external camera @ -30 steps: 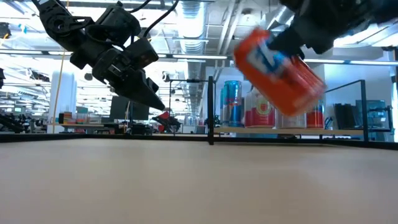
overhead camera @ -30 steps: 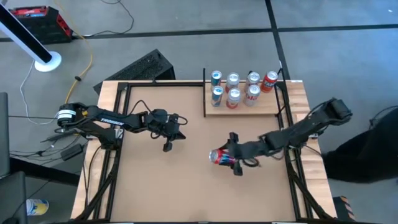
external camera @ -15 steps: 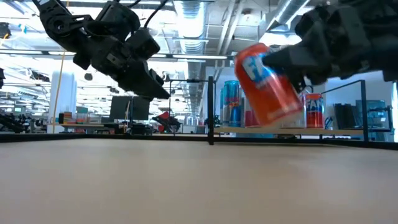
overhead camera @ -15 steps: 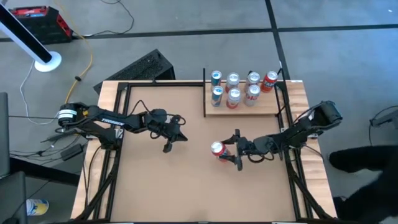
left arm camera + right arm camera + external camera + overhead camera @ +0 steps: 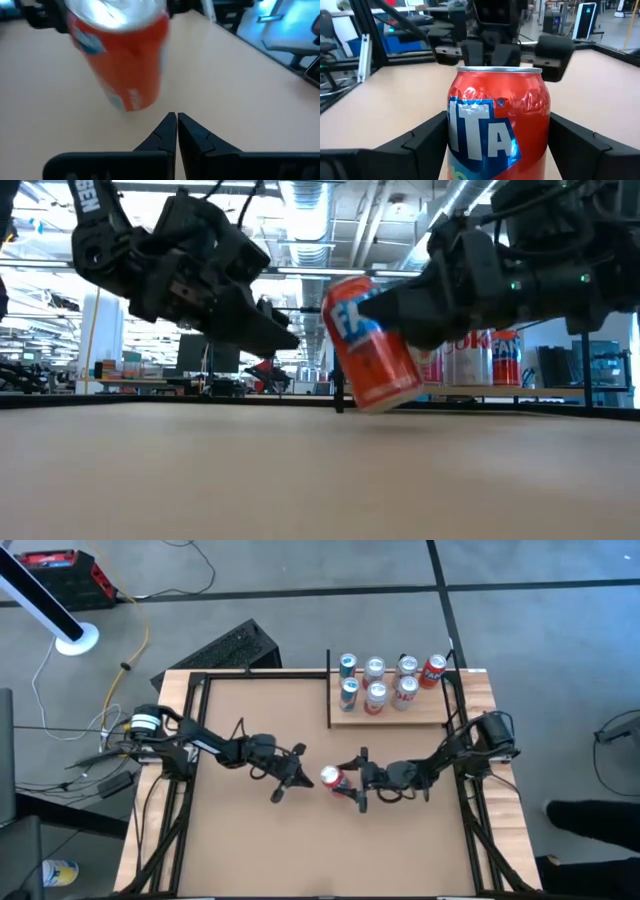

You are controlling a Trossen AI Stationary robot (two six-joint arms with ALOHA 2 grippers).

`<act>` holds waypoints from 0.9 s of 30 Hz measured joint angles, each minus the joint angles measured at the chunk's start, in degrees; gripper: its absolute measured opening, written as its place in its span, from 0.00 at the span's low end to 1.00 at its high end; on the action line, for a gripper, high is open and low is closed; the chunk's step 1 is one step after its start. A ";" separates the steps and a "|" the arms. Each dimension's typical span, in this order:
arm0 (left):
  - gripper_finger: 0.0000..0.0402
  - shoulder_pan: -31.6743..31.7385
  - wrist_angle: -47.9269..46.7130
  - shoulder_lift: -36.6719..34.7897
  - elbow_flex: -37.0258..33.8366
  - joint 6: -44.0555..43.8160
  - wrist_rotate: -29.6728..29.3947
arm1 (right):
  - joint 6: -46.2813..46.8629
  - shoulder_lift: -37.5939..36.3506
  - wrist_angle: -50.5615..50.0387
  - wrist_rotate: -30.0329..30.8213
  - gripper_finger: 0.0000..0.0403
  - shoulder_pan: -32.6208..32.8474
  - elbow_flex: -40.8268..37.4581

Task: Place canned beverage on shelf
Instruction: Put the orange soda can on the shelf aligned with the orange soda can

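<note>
An orange can point(image 5: 331, 778) is in my right gripper point(image 5: 350, 782) over the middle of the brown tabletop. It also shows in the low view point(image 5: 368, 345) and the right wrist view point(image 5: 497, 120). My left gripper point(image 5: 292, 772) is shut and empty just left of the can, its tips point(image 5: 176, 122) pointing at the can point(image 5: 122, 55) without touching it. The pale wood shelf point(image 5: 430, 712) at the far right holds several upright cans point(image 5: 377, 692). My right gripper pinches the can's side wall point(image 5: 540, 130) between its two fingers point(image 5: 427, 137), one on each side. The fingers come level from the table's right side. The can is tilted, its silver top point(image 5: 327, 775) leaning toward the table's left. Its lower end point(image 5: 392, 395) is close to the tabletop; whether it touches, I cannot tell.
Thin black posts point(image 5: 329, 690) edge the shelf, and a black frame point(image 5: 200, 685) runs round the tabletop. Bare tabletop point(image 5: 300, 850) lies toward the near edge. A dark keyboard-like object point(image 5: 230, 648) lies on the floor beyond the far left corner.
My right gripper has carried the can toward the table's left edge and down. The can has turned from lying nearly on its side to steeply tilted. My left gripper has moved toward the table's right and near side, close to the can, staying shut.
</note>
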 joint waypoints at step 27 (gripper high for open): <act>0.00 1.64 1.36 3.46 1.24 -3.15 6.25 | 0.34 8.31 2.66 -0.19 0.80 -0.33 4.66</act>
